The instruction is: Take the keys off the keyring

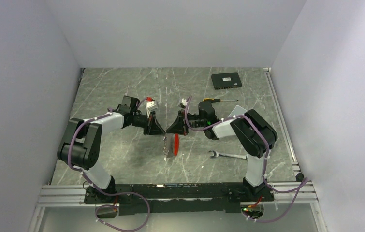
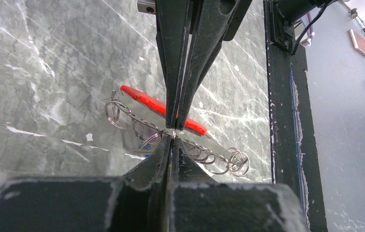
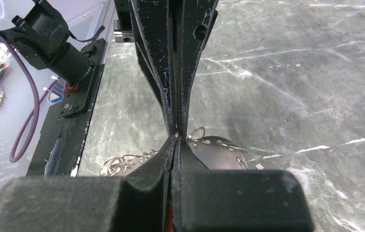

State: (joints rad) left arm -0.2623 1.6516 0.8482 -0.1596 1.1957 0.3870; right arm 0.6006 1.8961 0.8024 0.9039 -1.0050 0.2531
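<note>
we see the keyring [image 1: 166, 145] hanging over the table [image 1: 122, 87], its red tag [image 1: 175, 144] dangling, left of the wrench [image 1: 226, 155]. the left fingers [image 2: 156, 162] and right fingers [image 3: 158, 159] meet tip to tip above it, each pair clamped on its thin wire.

Grey marble-patterned stone tabletop [image 1: 122, 96] with irregular white veining. At centre frame, a thin silvery wire-loop keyring [image 2: 117, 115] with a bright red oblong plastic tag [image 2: 144, 101]. The two-finger left gripper [image 2: 172, 141] and right gripper [image 3: 176, 139] are matte black. Upper left of the right wrist view, a purple cable [image 3: 37, 101]. Lower right of the overhead view, a plain silver open-ended wrench [image 1: 226, 155], and above it a yellow-and-black-handled screwdriver [image 1: 211, 100].
</note>
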